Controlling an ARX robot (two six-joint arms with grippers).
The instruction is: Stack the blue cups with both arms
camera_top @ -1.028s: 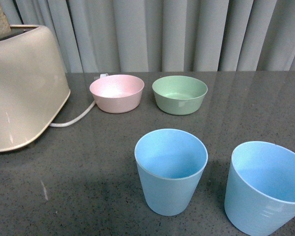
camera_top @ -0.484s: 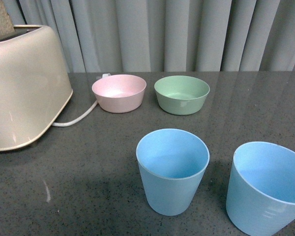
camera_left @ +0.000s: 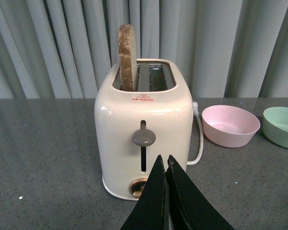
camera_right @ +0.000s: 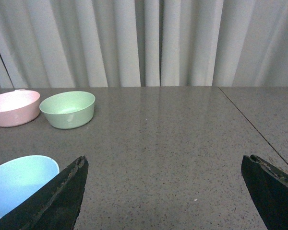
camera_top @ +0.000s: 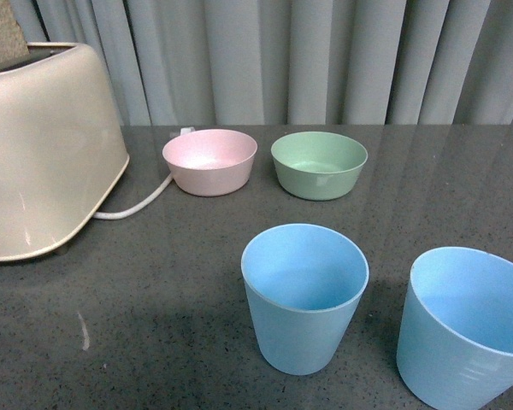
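Two light blue cups stand upright and apart on the dark table in the front view: one (camera_top: 304,295) near the middle front, the other (camera_top: 463,329) at the front right corner, partly cut off. Neither arm shows in that view. In the right wrist view one blue cup (camera_right: 17,179) sits just beside one finger of my right gripper (camera_right: 165,163), which is wide open over bare table. My left gripper (camera_left: 163,160) is shut with nothing in it, pointing at the toaster; no cup shows in its view.
A cream toaster (camera_top: 43,154) with a slice of toast (camera_left: 126,57) stands at the left, its white cord (camera_top: 137,203) trailing toward a pink bowl (camera_top: 209,161). A green bowl (camera_top: 319,164) sits beside it. Grey curtains (camera_top: 325,60) close the back.
Everything in the front view has shifted slightly to the right, as the camera's aim drifts left. The cups and bowls keep their places relative to each other.
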